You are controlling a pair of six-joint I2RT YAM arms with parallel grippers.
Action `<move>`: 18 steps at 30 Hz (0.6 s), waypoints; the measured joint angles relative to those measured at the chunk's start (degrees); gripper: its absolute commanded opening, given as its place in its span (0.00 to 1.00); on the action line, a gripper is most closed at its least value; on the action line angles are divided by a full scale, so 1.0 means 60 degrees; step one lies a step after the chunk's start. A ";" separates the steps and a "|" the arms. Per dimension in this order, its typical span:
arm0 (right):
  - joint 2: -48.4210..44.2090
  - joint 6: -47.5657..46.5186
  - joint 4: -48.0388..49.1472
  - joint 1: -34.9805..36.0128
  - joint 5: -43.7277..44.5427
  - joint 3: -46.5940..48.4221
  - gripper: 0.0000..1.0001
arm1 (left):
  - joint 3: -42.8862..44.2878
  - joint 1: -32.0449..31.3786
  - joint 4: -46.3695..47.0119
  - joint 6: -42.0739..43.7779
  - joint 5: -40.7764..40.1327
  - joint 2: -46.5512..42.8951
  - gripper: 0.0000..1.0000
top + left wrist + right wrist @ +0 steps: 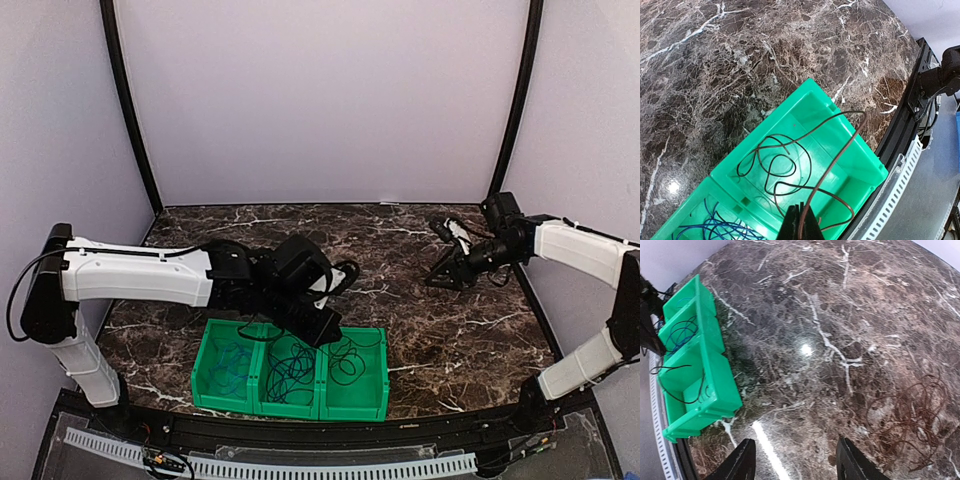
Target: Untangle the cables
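While the left end effector (pixel 800 223) hangs over the green three-compartment bin (pixel 825 95), its fingers are pinched tight on a brown cable (pixel 836 157); that cable loops down into the end compartment; blue cables (pixel 715 227) lie in the next compartment; the right end effector (pixel 796 460) is partly open, holding nothing, above the marble worktop (pixel 805 300), near a brown cable tangle (pixel 912 420).

Pale lilac walls (pixel 320 100), dark marble tabletop (pixel 400 240).
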 measured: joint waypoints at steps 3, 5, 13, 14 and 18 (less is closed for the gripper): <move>0.0007 -0.0415 -0.0499 0.0025 -0.0739 0.0066 0.58 | 0.0000 0.0000 0.0087 -0.0098 0.0084 0.0222 0.00; 0.0004 -0.0718 -0.0798 0.0131 -0.1056 0.0091 0.58 | 0.0000 0.0000 0.0302 -0.0164 0.0149 0.0474 0.00; -0.0047 -0.1224 -0.1257 0.0375 -0.1257 0.0080 0.58 | 0.0026 -0.0011 0.1275 -0.0288 0.0306 0.1504 0.22; -0.0062 -0.1246 -0.1253 0.0375 -0.1246 0.0062 0.58 | 0.0036 -0.0026 0.1304 -0.0284 0.0317 0.1599 0.26; -0.0186 -0.1322 -0.1293 0.0470 -0.1180 -0.0040 0.58 | 0.0160 -0.0127 0.1271 -0.0237 0.0138 0.1687 0.41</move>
